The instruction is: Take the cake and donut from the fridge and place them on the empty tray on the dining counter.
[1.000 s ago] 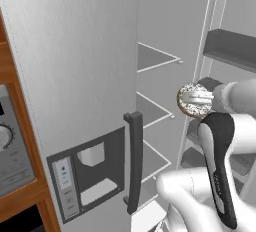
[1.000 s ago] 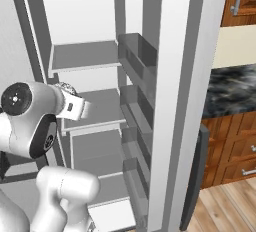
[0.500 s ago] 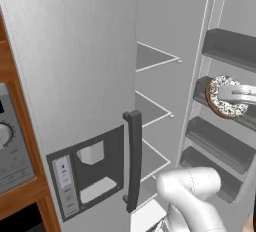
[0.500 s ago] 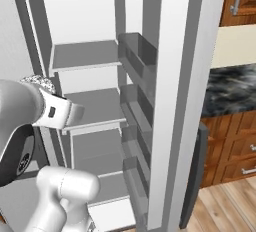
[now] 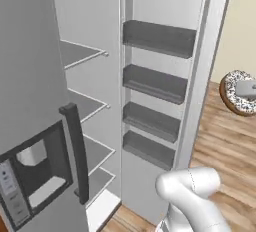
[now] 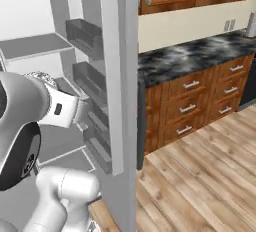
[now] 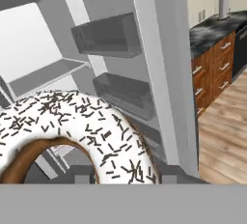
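While my hand (image 5: 248,89) stays clamped on the donut (image 5: 235,93), I see the ring held in the air beside the fridge's (image 5: 100,101) open door (image 5: 165,91), above the wooden floor (image 5: 225,141).

The white arm rises from its base, elbow bent, and reaches out sideways. The gripper (image 5: 246,90) has its jaws clamped on the donut (image 5: 235,95).

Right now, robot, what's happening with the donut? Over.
Gripper shut on donut. Donut out of the fridge, beside its open door. Nothing blocking it. Over.
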Available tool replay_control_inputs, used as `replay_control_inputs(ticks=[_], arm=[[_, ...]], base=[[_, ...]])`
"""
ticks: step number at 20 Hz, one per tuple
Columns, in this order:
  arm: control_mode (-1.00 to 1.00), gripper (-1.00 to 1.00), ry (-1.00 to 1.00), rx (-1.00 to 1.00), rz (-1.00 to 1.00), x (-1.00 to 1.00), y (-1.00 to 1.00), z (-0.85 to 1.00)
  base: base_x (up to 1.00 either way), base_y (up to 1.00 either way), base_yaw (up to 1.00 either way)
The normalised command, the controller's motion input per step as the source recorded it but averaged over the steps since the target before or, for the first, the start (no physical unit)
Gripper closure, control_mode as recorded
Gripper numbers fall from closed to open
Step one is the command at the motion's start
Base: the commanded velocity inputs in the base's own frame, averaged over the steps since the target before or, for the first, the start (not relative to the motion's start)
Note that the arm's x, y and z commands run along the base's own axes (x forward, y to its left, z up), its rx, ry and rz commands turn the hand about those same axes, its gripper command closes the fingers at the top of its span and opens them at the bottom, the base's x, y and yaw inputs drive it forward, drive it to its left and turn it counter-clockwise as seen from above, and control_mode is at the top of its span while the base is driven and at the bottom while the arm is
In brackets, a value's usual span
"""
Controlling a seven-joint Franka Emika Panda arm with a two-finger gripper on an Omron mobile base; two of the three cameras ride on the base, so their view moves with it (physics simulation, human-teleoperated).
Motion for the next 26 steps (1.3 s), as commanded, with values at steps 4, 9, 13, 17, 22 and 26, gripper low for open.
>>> replay_control_inputs(ticks=[4,9,13,17,22,26], arm=[[1.0,1.0,0.0,0.0,0.0,0.0,0.0,0.0],[1.0,1.0,0.0,0.0,0.0,0.0,0.0,0.0],[1.0,1.0,0.0,0.0,0.0,0.0,0.0,0.0],[1.0,1.0,0.0,0.0,0.0,0.0,0.0,0.0],[1.0,1.0,0.0,0.0,0.0,0.0,0.0,0.0],[1.0,1.0,0.0,0.0,0.0,0.0,0.0,0.0]], base=[[0.0,0.0,-1.0],[0.0,0.0,-1.0],[0.29,-0.5,-0.77],[1.0,-1.0,0.03],[1.0,-0.95,0.09],[1.0,-0.2,0.0]])
